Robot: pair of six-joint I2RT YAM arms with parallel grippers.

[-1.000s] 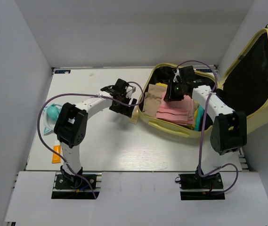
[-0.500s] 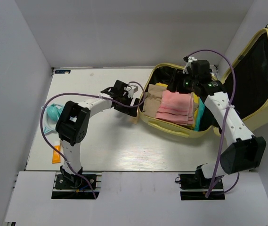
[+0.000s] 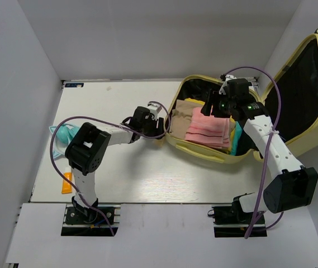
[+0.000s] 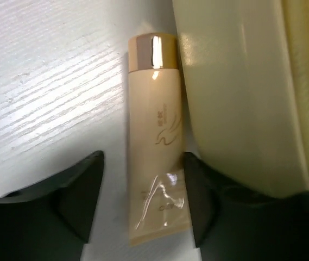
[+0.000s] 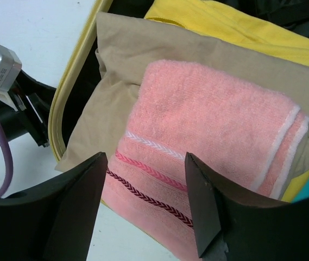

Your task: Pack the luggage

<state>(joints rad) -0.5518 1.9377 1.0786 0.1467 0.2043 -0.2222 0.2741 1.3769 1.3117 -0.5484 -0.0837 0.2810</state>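
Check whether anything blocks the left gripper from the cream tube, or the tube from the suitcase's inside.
Nothing blocks the left gripper: its open fingers straddle the tube on the table. The tube lies along the luggage's outer wall, so that wall stands between it and the inside, where the right gripper hangs over the pink towel.

Beige tube (image 4: 155, 147) on table (image 4: 45, 81); pink towel (image 5: 208, 136) folded.

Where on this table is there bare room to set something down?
The widest bare table is back left, between the rear wall and the left arm. Another strip runs in front, between the luggage and the near edge. It is crowded inside the luggage, filled with a pink towel and a tan cloth, and beside its left wall, where a tube lies.
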